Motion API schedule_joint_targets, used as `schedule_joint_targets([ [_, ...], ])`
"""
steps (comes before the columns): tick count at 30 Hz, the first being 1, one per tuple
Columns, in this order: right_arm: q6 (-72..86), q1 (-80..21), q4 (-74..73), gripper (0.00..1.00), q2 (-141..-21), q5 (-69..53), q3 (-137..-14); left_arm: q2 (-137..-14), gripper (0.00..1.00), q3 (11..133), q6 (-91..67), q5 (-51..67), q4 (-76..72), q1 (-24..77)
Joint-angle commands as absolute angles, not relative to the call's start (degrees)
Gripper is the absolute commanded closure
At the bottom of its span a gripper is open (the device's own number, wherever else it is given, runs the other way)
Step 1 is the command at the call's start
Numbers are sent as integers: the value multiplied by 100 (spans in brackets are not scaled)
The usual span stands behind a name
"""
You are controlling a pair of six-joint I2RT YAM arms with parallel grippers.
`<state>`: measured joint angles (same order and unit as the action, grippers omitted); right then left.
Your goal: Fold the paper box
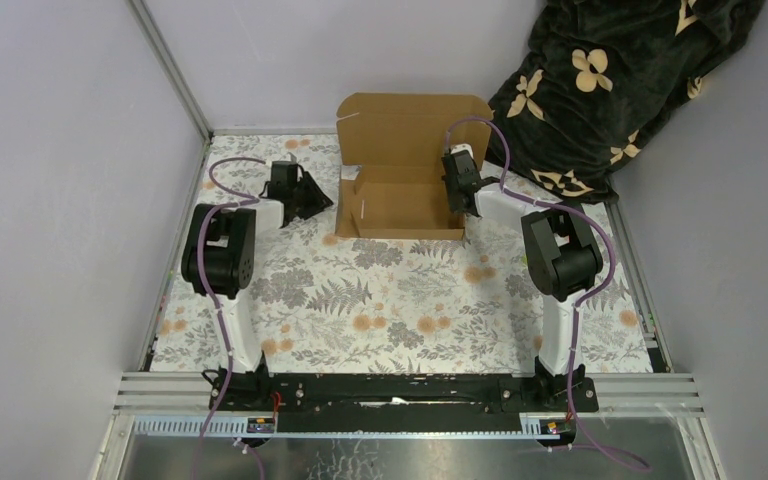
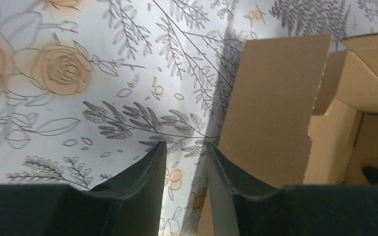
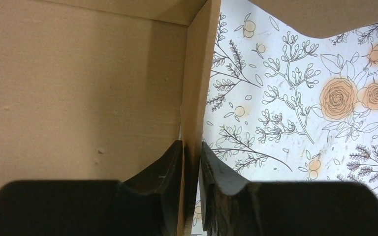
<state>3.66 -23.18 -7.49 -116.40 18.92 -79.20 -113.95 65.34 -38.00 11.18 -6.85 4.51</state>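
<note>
The paper box [image 1: 400,190] is brown cardboard, standing half formed at the back middle of the table with its lid flap upright behind it. My right gripper [image 1: 457,190] is at the box's right side wall. In the right wrist view its fingers straddle that wall [image 3: 197,73], one inside the box and one outside, and the right gripper [image 3: 192,142] is part open around it. My left gripper [image 1: 310,195] is moving low just left of the box. In the left wrist view the left gripper [image 2: 186,143] is open, showing only tablecloth between its fingers, and the box's left flap [image 2: 275,108] stands just beside the right finger.
A floral tablecloth [image 1: 380,300] covers the table. A dark blanket with pale flowers [image 1: 610,90] is heaped at the back right, close to the box. Grey walls and a metal frame post [image 1: 175,70] close in the left and back sides.
</note>
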Motion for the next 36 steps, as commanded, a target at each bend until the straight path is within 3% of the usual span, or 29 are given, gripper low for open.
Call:
schedule_joint_targets([
  [1,323,-2268,-708,75,-11577,1790,-8123,-11472,58,6113,-4073,1631,-987,515],
  [36,455,-2190,-640,77,-11751,1368,-7963,-11599,54,4223,-6463,3375,-6128,352],
])
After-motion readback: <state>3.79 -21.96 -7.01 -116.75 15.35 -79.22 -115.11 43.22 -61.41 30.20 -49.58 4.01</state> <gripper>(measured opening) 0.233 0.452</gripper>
